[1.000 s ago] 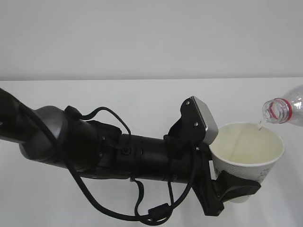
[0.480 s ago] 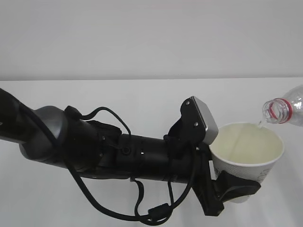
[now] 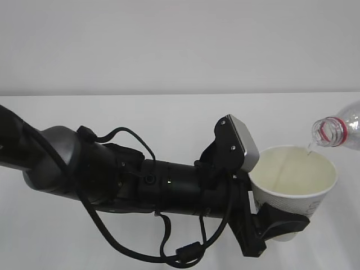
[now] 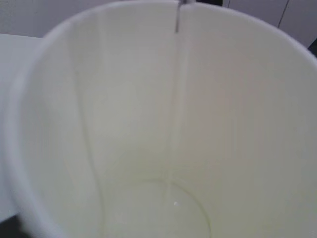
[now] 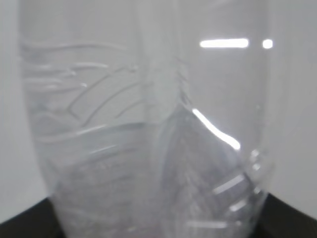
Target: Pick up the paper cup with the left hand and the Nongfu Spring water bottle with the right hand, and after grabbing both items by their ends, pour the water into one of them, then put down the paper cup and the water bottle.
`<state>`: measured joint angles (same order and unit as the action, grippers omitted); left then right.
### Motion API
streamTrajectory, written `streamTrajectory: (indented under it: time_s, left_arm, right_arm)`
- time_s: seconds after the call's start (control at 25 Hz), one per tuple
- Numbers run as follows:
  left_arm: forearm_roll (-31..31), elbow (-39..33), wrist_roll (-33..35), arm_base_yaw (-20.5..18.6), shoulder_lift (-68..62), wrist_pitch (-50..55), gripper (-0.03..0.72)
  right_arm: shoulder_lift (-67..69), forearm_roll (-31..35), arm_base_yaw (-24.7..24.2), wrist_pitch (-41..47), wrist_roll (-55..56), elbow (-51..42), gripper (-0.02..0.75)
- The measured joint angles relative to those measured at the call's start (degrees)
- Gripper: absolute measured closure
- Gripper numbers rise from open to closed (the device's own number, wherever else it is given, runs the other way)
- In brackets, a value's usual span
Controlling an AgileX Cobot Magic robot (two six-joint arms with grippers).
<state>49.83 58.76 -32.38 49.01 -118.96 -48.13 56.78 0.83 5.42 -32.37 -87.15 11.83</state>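
A plain white table point(image 3: 169, 112) and pale wall are filling the exterior view. The left hand point(image 3: 281, 222) is clamping the paper cup point(image 3: 295, 180) low on its wall, while the Nongfu Spring water bottle point(image 3: 337, 130) is tilting its mouth over the far rim; pouring is under way.

In the left wrist view, water point(image 4: 173, 144) is trickling down the cup's inner wall.

In the right wrist view, ribbed plastic is crowding the lens (so the right hand itself is showing only at the bottom corners, though it is evidently holding the bottle). Next, righting the bottle calls for care.
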Motion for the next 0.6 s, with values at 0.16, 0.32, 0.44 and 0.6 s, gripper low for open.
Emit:
streamTrajectory:
  time_s: [0.16,0.32,0.44,0.6]
  left_arm:
    - [0.0,0.0,0.0,0.0,0.0,0.0,0.176]
    - [0.0,0.0,0.0,0.0,0.0,0.0,0.176]
    - [0.0,0.0,0.0,0.0,0.0,0.0,0.176]
    - [0.0,0.0,0.0,0.0,0.0,0.0,0.176]
  right_arm:
    - [0.0,0.0,0.0,0.0,0.0,0.0,0.287]
    - [0.0,0.0,0.0,0.0,0.0,0.0,0.287]
    - [0.0,0.0,0.0,-0.1,-0.1,0.0,0.287]
    - [0.0,0.0,0.0,-0.1,-0.3,0.0,0.287]
